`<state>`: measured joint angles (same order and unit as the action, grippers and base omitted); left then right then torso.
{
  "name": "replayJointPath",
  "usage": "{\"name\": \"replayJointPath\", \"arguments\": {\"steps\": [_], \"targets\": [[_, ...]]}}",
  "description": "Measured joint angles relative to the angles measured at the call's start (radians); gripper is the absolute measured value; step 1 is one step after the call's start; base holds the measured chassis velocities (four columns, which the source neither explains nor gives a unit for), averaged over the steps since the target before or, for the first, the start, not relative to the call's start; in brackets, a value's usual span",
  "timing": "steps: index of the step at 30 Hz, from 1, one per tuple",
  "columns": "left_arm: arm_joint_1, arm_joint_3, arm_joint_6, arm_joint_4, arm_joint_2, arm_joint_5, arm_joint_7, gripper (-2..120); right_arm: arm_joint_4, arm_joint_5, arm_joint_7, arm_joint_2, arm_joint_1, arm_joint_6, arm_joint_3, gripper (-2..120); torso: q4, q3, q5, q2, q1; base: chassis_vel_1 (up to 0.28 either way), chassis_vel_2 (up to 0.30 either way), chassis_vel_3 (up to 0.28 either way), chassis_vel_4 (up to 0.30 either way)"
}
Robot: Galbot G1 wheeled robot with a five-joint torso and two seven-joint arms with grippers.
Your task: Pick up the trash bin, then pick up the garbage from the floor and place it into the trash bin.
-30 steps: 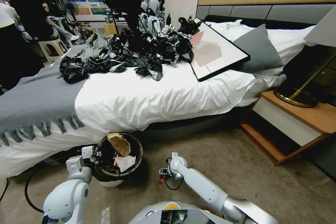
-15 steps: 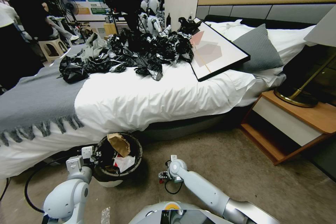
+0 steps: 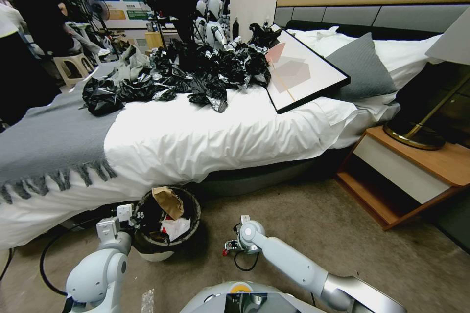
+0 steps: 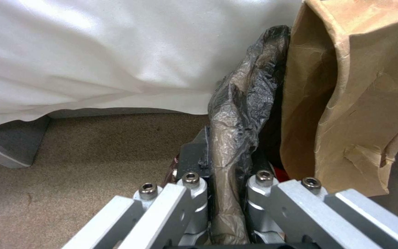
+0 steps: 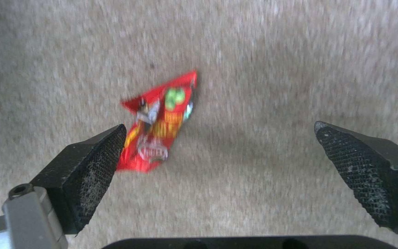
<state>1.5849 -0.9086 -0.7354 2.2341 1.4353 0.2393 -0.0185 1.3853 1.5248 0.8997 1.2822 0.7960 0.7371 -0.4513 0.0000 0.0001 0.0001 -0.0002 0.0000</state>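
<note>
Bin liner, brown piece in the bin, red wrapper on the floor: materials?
Liner: thin dark plastic film, finely crinkled, slight sheen.
Brown piece: looks like kraft paper or thin card, matte, creased.
Wrapper: probably glossy printed plastic film; blurred.

The head camera looks forward and down from high on the robot, taking in the bed across the far side, the nightstand at far right, and the carpet close below, with both arms rising from the near edge. The left wrist camera sits tight behind the left gripper, facing along it at the bag-lined rim of the trash bin, the white sheet beyond; head view shares that bin. The right wrist camera points straight down, close over the carpet, between the spread fingers at a red wrapper.
</note>
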Motion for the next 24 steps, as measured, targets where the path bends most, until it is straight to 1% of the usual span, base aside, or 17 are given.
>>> {"name": "replayJointPath", "arguments": {"steps": [13,17,24], "targets": [[0.002,-0.001,0.0,-0.005,0.001,0.001,0.003,3,-0.049,-0.024,-0.019,0.042,-0.032,-0.001,-0.022,100,-0.0001,0.0,-0.0001,0.0,0.0,0.0,0.0,0.0,0.0],[0.005,-0.008,0.0,-0.005,-0.001,0.003,0.004,3,-0.088,-0.037,-0.019,0.067,-0.041,-0.001,-0.041,100,0.0,0.0,-0.0001,0.0,0.0,0.0,0.0,0.0,0.0],[0.002,-0.012,0.0,-0.007,-0.005,0.006,0.006,3,-0.099,-0.043,-0.019,0.086,-0.04,-0.001,-0.05,100,0.0,0.0,-0.0002,0.0,0.0,0.0,0.0,0.0,0.0]]}}
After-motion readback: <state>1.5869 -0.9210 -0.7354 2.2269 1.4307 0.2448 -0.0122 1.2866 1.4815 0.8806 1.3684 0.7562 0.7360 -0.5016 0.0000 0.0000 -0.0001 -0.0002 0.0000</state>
